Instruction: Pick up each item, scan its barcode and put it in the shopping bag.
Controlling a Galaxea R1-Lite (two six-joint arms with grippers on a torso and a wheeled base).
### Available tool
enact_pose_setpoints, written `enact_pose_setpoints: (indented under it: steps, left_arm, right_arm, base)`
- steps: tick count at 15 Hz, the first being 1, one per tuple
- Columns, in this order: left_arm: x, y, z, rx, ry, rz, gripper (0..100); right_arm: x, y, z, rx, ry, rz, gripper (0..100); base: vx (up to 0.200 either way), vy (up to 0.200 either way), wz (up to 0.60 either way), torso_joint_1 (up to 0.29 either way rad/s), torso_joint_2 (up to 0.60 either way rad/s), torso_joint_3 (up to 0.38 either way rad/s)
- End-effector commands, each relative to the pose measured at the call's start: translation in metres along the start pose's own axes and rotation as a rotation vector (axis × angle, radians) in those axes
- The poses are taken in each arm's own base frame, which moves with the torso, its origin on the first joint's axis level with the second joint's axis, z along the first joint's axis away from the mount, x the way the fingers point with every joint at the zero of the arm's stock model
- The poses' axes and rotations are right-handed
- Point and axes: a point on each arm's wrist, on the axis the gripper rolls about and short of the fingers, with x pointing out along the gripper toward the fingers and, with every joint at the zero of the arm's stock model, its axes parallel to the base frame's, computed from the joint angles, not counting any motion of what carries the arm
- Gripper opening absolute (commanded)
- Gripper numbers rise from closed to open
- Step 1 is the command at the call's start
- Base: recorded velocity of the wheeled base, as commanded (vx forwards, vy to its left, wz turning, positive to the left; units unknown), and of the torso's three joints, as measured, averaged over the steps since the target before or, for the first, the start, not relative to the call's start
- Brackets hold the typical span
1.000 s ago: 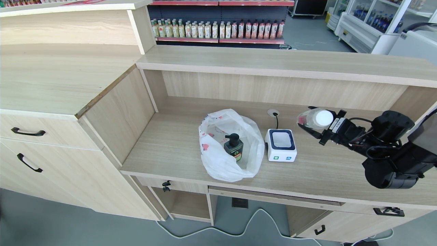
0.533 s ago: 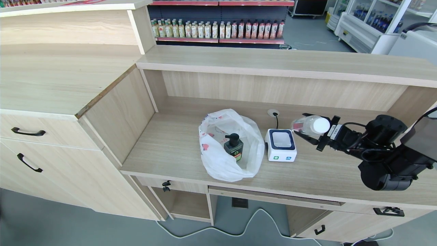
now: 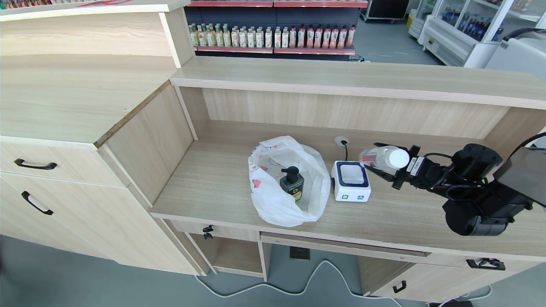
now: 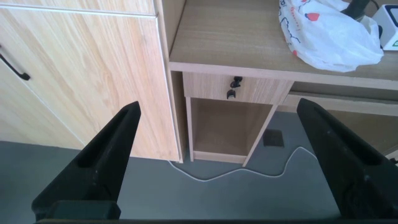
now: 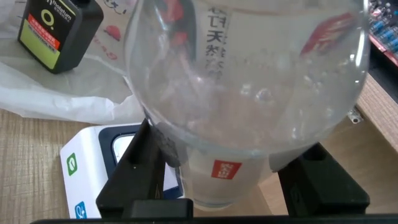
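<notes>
My right gripper (image 3: 384, 164) is shut on a clear water bottle (image 3: 381, 157) with a white cap and red label, held on its side just right of and above the white barcode scanner (image 3: 350, 180). The bottle (image 5: 249, 93) looms close in the right wrist view, over the scanner (image 5: 118, 165). A white shopping bag (image 3: 285, 181) lies open left of the scanner, with a dark pump bottle (image 3: 292, 182) standing inside it. The pump bottle (image 5: 59, 31) and the bag (image 5: 74, 93) sit left of the water bottle. My left gripper (image 4: 217, 162) hangs open higher than the counter top, facing the counter's front.
The counter (image 3: 213, 183) has a raised back wall and a side panel at the left. The scanner's cable runs to a grommet (image 3: 341, 140) behind it. Free surface lies in front of the scanner and left of the bag. A drawer with a key (image 4: 232, 92) sits under the counter.
My right gripper has carried the water bottle left and slightly down, closer to the scanner. The bag, pump bottle and scanner have stayed put.
</notes>
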Motion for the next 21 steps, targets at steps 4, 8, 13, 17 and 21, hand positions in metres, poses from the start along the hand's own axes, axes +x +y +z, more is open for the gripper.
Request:
enact_pose_setpoints:
  steps: [4,8,13,17,21]
  left_arm:
    - [0.000,0.000,0.000,0.000,-0.001,0.002,100]
    - [0.000,0.000,0.000,0.000,-0.001,0.000,100]
    - [0.000,0.000,0.000,0.001,-0.001,0.000,100]
    - [0.000,0.000,0.000,0.000,-0.001,-0.001,100]
    - [0.000,0.000,0.000,0.000,-0.001,0.000,100]
  right_arm:
    - [0.002,0.005,-0.008,0.013,-0.005,0.010,0]
    - [0.004,0.006,-0.009,0.021,-0.017,0.020,0]
    - [0.005,0.003,-0.007,0.012,-0.027,0.020,0]
    - [-0.003,-0.036,0.039,0.041,-0.055,-0.018,0]
    - [-0.024,-0.076,0.105,0.289,0.017,-0.131,0]
  base:
    - [0.000,0.000,0.00,0.000,0.00,0.000]
    - [0.000,0.000,0.00,0.000,0.00,0.000]
    - [0.000,0.000,0.00,0.000,0.00,0.000]
    - [0.000,0.000,0.00,0.000,0.00,0.000]
    - [0.000,0.000,0.00,0.000,0.00,0.000]
